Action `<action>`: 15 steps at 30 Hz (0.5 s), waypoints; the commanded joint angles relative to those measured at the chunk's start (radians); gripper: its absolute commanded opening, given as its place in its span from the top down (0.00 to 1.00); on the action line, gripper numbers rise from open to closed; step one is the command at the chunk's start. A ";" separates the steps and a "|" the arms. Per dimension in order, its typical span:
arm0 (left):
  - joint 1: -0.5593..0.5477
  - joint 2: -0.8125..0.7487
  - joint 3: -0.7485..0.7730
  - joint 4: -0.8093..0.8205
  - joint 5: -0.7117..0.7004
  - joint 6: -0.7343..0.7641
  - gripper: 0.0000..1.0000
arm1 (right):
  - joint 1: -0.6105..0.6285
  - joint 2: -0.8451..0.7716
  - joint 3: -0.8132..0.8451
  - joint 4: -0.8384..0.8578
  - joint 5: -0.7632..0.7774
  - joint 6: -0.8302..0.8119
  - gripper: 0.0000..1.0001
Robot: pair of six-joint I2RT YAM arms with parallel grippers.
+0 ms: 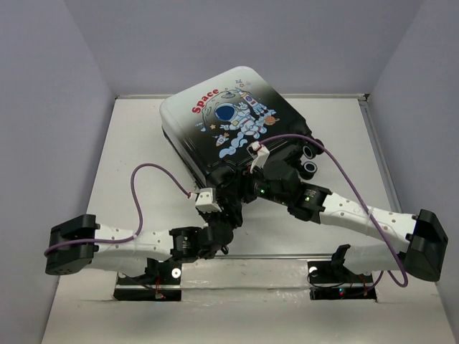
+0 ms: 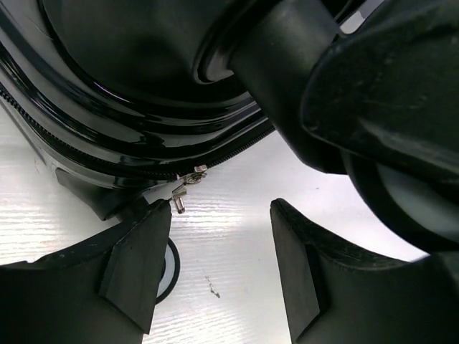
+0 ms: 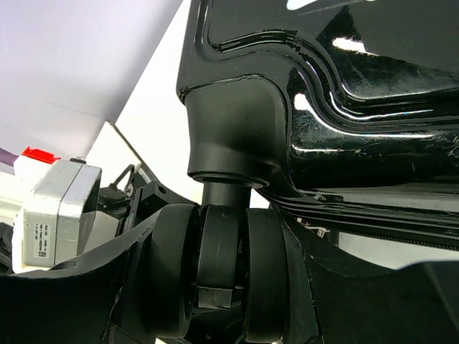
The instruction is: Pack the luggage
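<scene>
Now: left pincer (image 2: 221,215) released beside zipper pull (image 2: 185,188) — right pincer (image 3: 222,251) grasping luggage wheel (image 3: 262,276).

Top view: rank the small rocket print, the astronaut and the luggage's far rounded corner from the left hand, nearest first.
1. small rocket print, low on the luggage, just beyond the left hand.
2. astronaut, mid-shell.
3. far rounded corner, at the far end.

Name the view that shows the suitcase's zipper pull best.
Left wrist: the zipper pull hangs sharp and close on the luggage. Top external doesn't show it; right wrist shows mostly a wheel.
</scene>
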 commanded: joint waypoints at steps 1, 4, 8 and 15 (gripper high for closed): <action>0.033 0.053 0.063 0.075 -0.104 0.024 0.33 | 0.018 -0.033 0.077 0.183 -0.115 0.014 0.93; 0.033 0.099 0.091 0.069 -0.105 0.034 0.35 | 0.018 -0.033 0.065 0.198 -0.122 0.019 0.93; 0.034 0.133 0.134 -0.030 -0.166 -0.051 0.40 | 0.018 -0.035 0.059 0.200 -0.128 0.013 0.93; 0.034 0.295 0.339 -0.470 -0.292 -0.322 0.53 | 0.068 -0.016 0.076 0.214 -0.125 -0.033 0.93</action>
